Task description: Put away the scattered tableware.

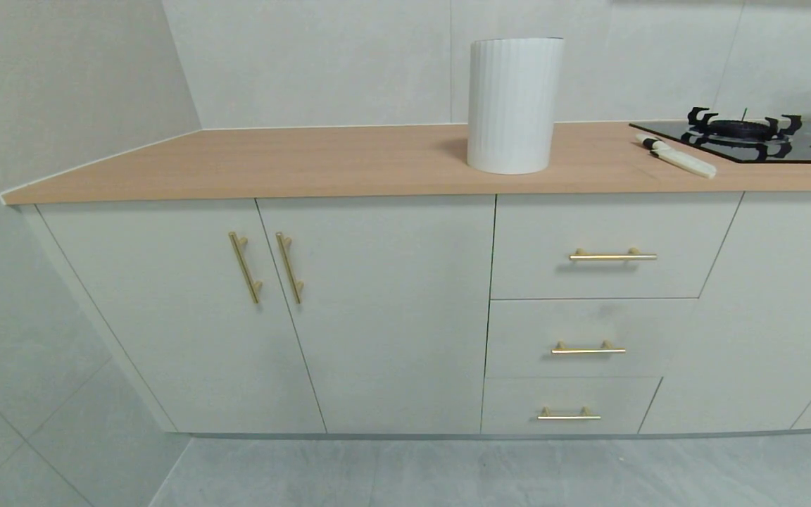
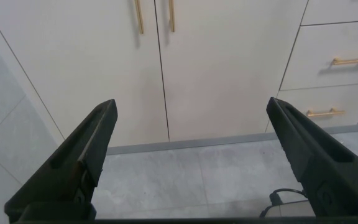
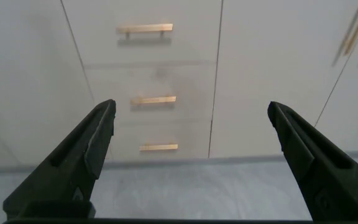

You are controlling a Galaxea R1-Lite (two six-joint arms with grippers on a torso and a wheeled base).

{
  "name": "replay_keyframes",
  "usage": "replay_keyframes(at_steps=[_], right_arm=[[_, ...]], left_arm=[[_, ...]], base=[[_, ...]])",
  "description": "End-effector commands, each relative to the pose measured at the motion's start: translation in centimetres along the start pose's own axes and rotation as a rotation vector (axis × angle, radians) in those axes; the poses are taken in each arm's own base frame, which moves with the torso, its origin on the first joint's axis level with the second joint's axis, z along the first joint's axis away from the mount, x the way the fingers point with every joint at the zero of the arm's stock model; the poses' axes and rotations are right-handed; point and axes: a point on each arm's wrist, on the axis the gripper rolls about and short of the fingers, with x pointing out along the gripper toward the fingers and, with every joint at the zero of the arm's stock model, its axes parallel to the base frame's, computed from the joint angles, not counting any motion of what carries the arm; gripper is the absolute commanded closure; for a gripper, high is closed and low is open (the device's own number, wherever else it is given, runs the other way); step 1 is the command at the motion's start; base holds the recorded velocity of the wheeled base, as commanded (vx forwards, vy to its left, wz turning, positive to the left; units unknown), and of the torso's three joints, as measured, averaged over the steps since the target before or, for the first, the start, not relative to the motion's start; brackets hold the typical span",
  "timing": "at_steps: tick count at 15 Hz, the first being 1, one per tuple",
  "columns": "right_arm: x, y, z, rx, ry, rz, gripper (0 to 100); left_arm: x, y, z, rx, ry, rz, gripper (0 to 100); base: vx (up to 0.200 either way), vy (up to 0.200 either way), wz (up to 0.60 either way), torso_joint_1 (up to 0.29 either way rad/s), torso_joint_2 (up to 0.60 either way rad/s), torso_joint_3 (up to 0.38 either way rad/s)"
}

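The hob (image 1: 750, 137) is cut off at right; a pale knife (image 1: 675, 156) with a black band lies beside it. Left gripper (image 2: 190, 106) and right gripper (image 3: 191, 107) gape wide.

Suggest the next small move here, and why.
Probably lift the right gripper toward the cream-coloured knife lying on the wooden countertop beside the black gas hob. It and the left gripper are open, empty, low before the pale cabinet fronts; the tall white ribbed container stands close by.
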Motion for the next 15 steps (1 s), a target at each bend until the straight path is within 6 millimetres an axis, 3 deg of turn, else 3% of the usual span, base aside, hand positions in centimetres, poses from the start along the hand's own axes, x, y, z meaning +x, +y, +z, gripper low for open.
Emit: replay_keyframes(at_steps=[1,2,11,14,15], right_arm=[[1.5,0.1,-2.9,-0.003,0.042,0.027,0],[2.1,0.3,-3.8,0.0,0.012,0.069,0],[2.2,0.6,-4.0,0.035,-0.01,0.229,0],[2.3,0.1,-4.5,-0.01,0.039,0.012,0],[2.2,0.2,-4.6,-0.011,0.054,0.021,0]], left_arm=[[0.0,0.0,0.0,0.0,0.0,0.0,0],[0.0,0.0,0.0,0.0,0.0,0.0,0],[0.0,0.0,0.0,0.0,0.0,0.0,0],[0.0,0.0,0.0,0.0,0.0,0.0,0],[0.0,0.0,0.0,0.0,0.0,0.0,0]], base=[[0.0,0.0,0.0,0.0,0.0,0.0],[0.0,0.0,0.0,0.0,0.0,0.0],[0.0,0.0,0.0,0.0,0.0,0.0],[0.0,0.0,0.0,0.0,0.0,0.0],[0.0,0.0,0.0,0.0,0.0,0.0]])
